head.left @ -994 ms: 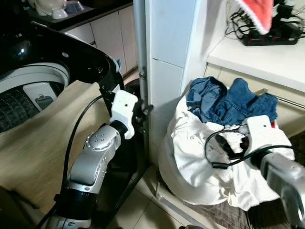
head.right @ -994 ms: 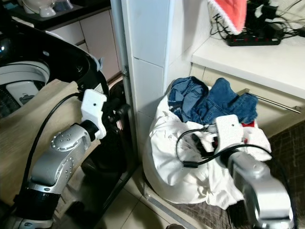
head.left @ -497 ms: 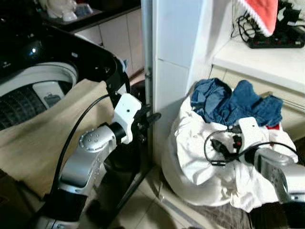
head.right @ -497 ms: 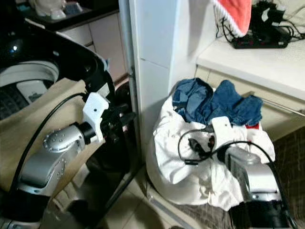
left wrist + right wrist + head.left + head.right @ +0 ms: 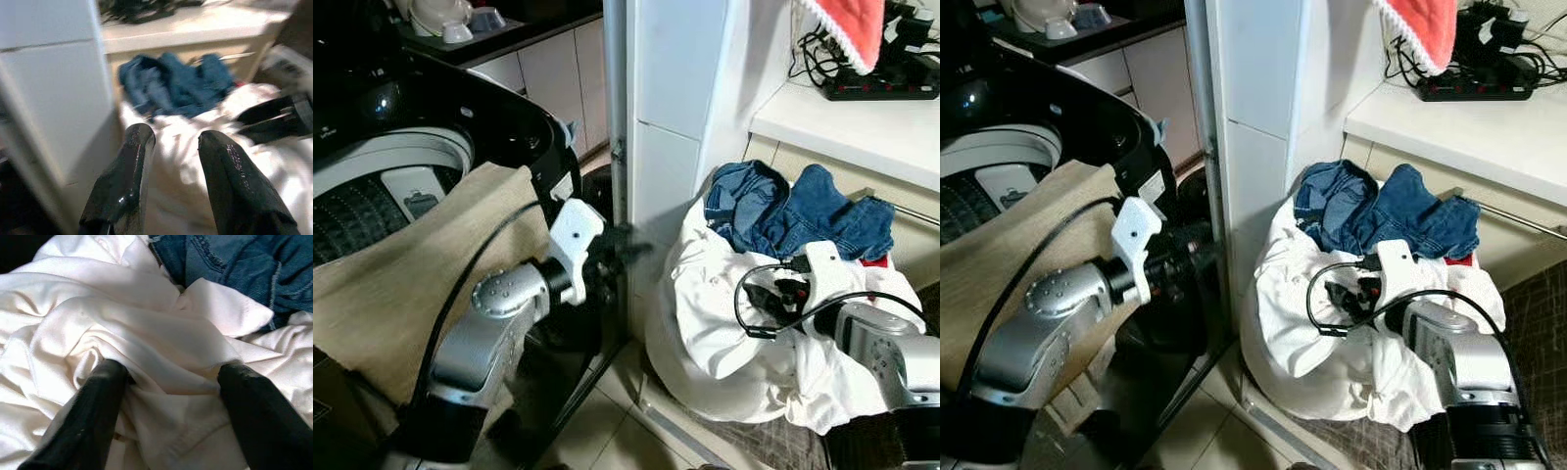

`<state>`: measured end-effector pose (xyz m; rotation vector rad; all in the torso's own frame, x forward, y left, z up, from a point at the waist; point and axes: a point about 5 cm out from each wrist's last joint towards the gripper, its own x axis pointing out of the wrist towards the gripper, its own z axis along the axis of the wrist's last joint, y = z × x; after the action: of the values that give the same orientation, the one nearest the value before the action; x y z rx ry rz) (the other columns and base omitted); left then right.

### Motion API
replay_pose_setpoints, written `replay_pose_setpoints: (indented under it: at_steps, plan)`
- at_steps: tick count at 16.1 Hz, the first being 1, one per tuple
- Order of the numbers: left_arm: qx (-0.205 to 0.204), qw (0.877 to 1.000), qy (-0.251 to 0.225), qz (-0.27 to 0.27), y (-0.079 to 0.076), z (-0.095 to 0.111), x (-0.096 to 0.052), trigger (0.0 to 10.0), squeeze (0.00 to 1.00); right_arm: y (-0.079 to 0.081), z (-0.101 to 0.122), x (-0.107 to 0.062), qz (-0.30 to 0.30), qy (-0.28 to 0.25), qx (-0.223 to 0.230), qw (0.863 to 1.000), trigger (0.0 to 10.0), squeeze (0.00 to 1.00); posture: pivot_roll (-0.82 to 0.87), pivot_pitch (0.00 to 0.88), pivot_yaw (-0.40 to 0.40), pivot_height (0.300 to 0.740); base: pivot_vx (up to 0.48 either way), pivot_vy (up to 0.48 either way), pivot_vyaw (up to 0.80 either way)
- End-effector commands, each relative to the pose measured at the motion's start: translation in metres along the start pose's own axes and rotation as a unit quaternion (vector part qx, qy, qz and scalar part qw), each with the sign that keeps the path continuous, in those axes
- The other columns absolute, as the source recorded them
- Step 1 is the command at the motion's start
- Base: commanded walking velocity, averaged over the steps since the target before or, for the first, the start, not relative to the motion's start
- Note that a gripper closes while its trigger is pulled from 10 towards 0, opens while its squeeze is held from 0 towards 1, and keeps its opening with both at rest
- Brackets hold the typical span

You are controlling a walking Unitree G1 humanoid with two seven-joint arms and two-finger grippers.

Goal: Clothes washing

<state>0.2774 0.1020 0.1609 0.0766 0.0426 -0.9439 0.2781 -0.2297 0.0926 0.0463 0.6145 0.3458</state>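
The right gripper (image 5: pixel 766 294) has pushed down into the white cloth (image 5: pixel 146 333) over the last second: its spread fingers (image 5: pixel 93 406), which lay on top of the heap, are now sunk into a fold, just short of the blue jeans (image 5: pixel 803 211) at twelve o'clock. The left gripper (image 5: pixel 171 142) has swung from pointing at about two o'clock to level, aimed at three o'clock toward the pile past the white pillar (image 5: pixel 671 147); its fingers seem parted, though blurred.

power strip (image 5: pixel 879 86) — white counter (image 5: pixel 862 122)
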Motion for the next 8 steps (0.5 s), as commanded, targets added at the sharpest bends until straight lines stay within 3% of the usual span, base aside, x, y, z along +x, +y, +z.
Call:
replay_pose_setpoints:
  at_steps: [1,3,8]
  plan:
    - [0.0,1.0,-0.011,-0.027,-0.005,0.0064,-0.0019,10.0,0.0,-0.0003,-0.0015,-0.0012,0.007,-0.002,0.003,1.0,0.0,0.0,-0.19,0.0,0.045,0.74,0.0,0.0,0.0]
    - [-0.001,0.999,0.006,-0.051,-0.0081,0.0018,-0.0046,10.0,0.0,-0.0015,-0.0021,-0.0018,0.01,0.003,0.005,1.0,0.0,0.0,-0.2,0.0,0.043,0.74,0.0,0.0,0.0]
    - [-0.004,0.999,0.006,-0.052,-0.008,0.0023,-0.0054,10.0,0.0,-0.0015,-0.002,-0.002,0.02,0.007,0.009,1.0,0.0,0.0,-0.2,0.0,0.041,0.74,0.0,0.0,0.0]
